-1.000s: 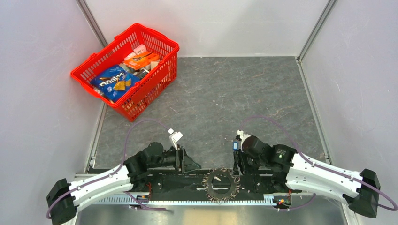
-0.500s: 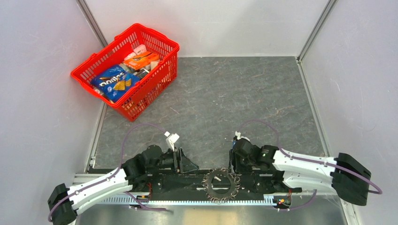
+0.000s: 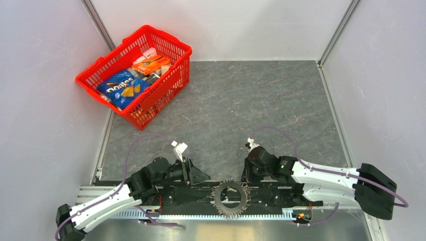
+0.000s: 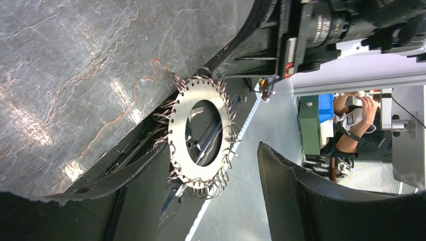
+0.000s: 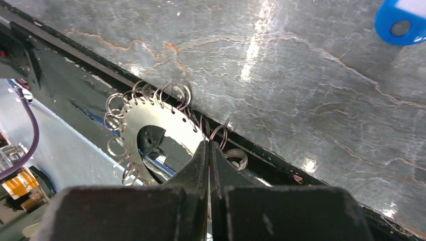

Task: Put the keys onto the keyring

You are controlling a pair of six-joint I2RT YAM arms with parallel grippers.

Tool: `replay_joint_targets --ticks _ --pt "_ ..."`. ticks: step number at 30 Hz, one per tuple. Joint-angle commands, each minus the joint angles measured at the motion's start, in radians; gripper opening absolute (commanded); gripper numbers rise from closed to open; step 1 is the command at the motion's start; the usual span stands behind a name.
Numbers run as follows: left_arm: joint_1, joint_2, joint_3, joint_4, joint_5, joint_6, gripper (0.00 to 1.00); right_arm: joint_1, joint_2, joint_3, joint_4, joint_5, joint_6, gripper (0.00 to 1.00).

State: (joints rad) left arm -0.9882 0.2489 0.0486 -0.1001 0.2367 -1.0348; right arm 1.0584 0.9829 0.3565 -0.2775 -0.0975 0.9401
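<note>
My right claw (image 3: pixel 247 173) has dropped low and snapped closed since a second ago, and the keyring has slid slightly left.

From above, the keyring, like a toothed wheel, sits on the black frame (image 3: pixel 191 193) at the near edge of the counter (image 3: pixel 251 100), between my arms. A red basket (image 3: pixel 135 75) stands far left.

Left wrist: my left claw (image 4: pixel 211 145) gapes wide, with the keyring (image 4: pixel 178 125) in front of it.

Right wrist: my fingertips are pressed together at the wheel's rim. The blue-headed key (image 5: pixel 399 22) lies on the counter, well apart.
</note>
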Motion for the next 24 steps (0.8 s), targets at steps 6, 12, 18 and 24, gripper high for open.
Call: replay_joint_targets --ticks 6,12,18,24 --pt "0.000 0.022 0.041 -0.001 -0.015 0.010 0.70 0.002 -0.126 0.227 -0.123 0.141 -0.149 0.00" --pt "0.000 -0.033 0.066 -0.022 -0.019 0.010 0.70 -0.003 0.026 0.364 -0.141 0.206 -0.253 0.00" --pt "0.000 -0.116 0.075 -0.103 -0.035 0.015 0.71 -0.003 0.056 0.283 -0.204 0.128 -0.178 0.52" --pt "0.001 -0.117 0.041 -0.072 -0.034 0.002 0.71 -0.003 -0.097 0.133 -0.230 0.015 -0.062 0.63"
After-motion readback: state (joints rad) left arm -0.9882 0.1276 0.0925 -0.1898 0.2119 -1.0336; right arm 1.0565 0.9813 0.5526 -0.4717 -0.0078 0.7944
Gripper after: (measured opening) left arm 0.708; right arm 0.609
